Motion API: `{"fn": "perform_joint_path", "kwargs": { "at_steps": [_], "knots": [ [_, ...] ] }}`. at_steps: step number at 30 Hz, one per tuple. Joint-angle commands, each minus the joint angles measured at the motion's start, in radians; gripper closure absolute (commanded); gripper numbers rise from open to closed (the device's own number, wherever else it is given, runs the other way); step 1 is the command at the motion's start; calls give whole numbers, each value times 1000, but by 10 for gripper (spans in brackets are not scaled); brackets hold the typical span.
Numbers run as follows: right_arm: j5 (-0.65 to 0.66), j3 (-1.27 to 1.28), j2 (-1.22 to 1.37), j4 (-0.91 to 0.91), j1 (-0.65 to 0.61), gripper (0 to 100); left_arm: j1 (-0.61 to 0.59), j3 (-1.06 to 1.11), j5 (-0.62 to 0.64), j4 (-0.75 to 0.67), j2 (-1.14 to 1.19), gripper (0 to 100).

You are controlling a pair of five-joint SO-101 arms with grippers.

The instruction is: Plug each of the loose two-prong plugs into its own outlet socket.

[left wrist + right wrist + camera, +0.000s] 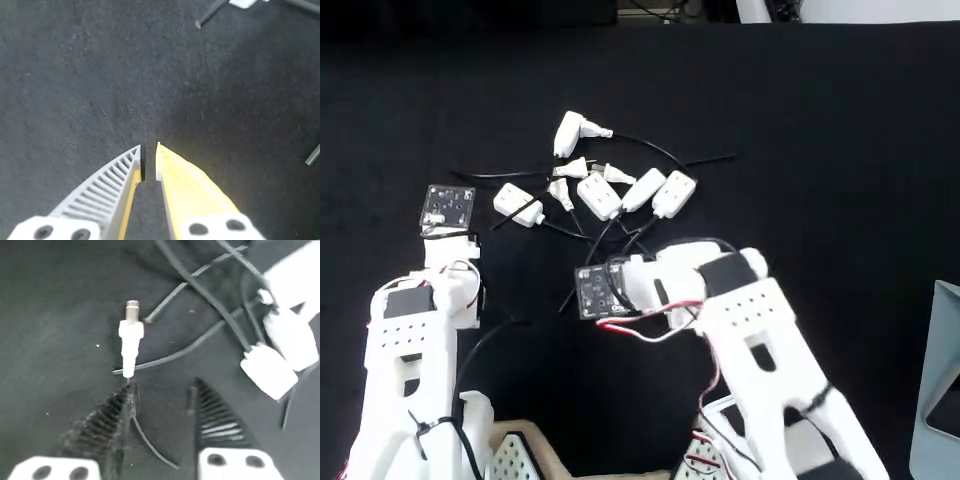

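High view: a tangle of white plugs and outlet sockets [600, 195] on black cables [655, 148] lies in the middle of the black-clothed table [840, 120], with two white arms on the near side. The left arm [415, 330] stands off to one side of the pile, over open cloth. The right arm [750, 320] has its wrist over the nearest cables. A grey-blue bin [940, 380] sits at the table's right edge.

Left wrist view: the left gripper [149, 147] hangs above plain cloth, its jaws drawn to a thin slit with nothing between them. A cable end [207, 15] lies farther off.

Right wrist view: the right gripper [160, 387] holds its jaws moderately apart and empty. A small white plug [131, 337] with a metal tip lies flat on the cloth just ahead of the dark finger [112, 415], its cord end at that finger's tip. Whether they touch cannot be told. Several white connector bodies [270, 371] lie on their cables beyond the other finger, apart from the small plug.
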Motion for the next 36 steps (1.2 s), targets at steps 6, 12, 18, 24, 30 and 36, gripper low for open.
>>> {"fn": "perform_joint_path", "kwargs": {
  "at_steps": [6, 12, 18, 24, 30, 36],
  "knots": [
    [-813, -18, -119, 71, 2, 975, -8, -5, 9, -17, -21, 934],
    [-1425, -27, 30, 64, -3, 881, -8, -4, 9, -17, -21, 934],
    [-1873, -139, 252, 78, -3, 787, -8, 1, 9, -17, -21, 934],
    [-2010, -272, 381, 126, -21, 825, -8, 18, 8, -44, -21, 934],
    [-2047, -300, 469, 112, -20, 825, -8, 18, 6, -44, -21, 934],
    [-2047, -300, 572, 86, -20, 825, -8, 18, 5, -44, -21, 934]
  ]
}}
